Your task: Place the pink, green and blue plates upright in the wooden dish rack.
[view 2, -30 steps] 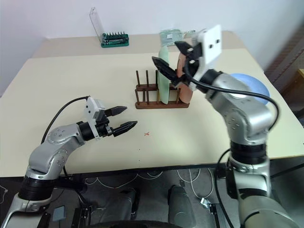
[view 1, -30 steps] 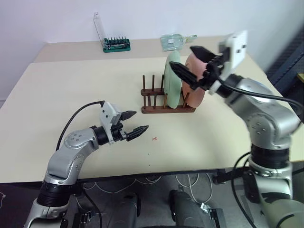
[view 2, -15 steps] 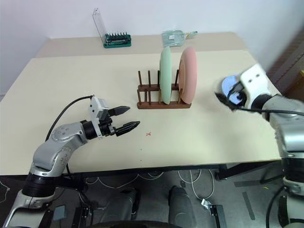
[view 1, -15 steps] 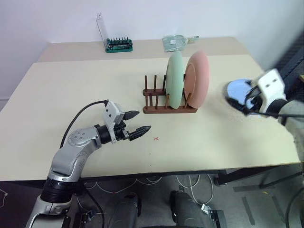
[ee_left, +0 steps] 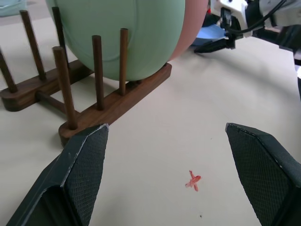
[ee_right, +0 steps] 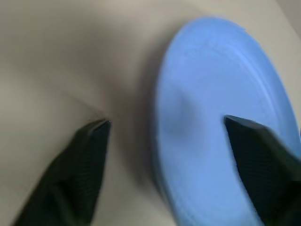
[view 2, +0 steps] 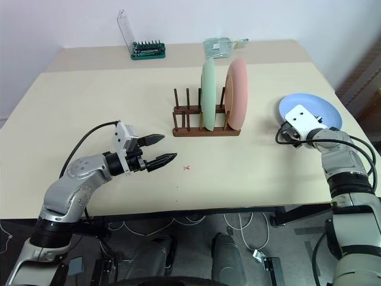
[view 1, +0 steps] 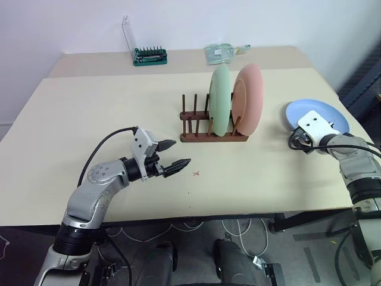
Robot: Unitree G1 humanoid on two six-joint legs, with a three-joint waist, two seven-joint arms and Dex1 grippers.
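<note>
Beside the rack, right fingers straddle the flat blue plate's rim, parted; left fingers wide, empty

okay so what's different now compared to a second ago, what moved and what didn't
The right gripper left the wooden dish rack, swung out to the robot's right and came down at the blue plate, which lies flat on the table. One finger is over the plate, the other over the table, nothing gripped yet. The green plate and pink plate stayed upright in the rack. The left gripper stayed open, unmoved.
</note>
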